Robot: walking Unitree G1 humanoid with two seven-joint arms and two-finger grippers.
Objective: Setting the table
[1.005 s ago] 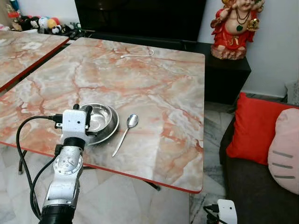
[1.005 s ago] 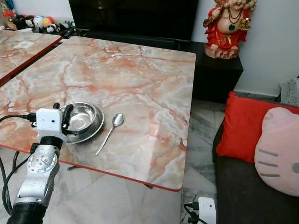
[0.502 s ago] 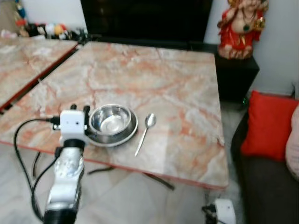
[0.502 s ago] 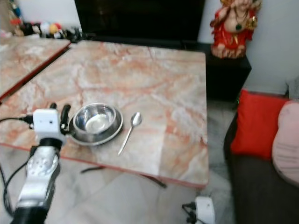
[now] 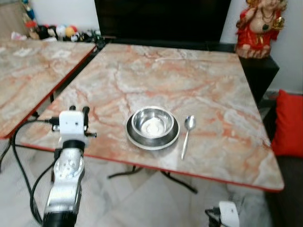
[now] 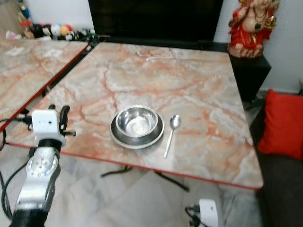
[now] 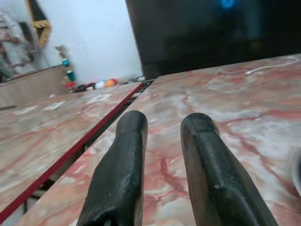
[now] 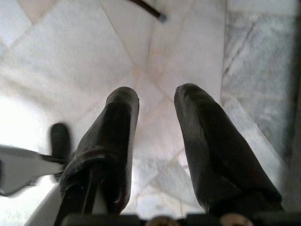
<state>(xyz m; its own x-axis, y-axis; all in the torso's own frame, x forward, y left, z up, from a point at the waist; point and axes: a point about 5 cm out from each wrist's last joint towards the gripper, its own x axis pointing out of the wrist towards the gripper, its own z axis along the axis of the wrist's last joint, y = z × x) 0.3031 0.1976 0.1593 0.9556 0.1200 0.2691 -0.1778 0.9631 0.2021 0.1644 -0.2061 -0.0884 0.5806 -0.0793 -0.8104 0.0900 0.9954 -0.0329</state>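
A steel bowl sits in a steel plate near the front edge of the marble table. Just to the right of the plate lies a spoon, bowl end pointing away from me. My left gripper hovers over the table's front left corner, well left of the plate and not touching it. In the left wrist view its fingers stand open with nothing between them. Down at my right side, the right gripper hangs open above the floor tiles.
A second marble table stands close on the left, with a narrow gap between. A white cable lies at the table's far edge. Behind are a black cabinet and a red statue; a red cushion is at right.
The view has swung, so the table now sits further right. My left gripper, which was at the bowl's left rim, has come away from it and is now well to its left.
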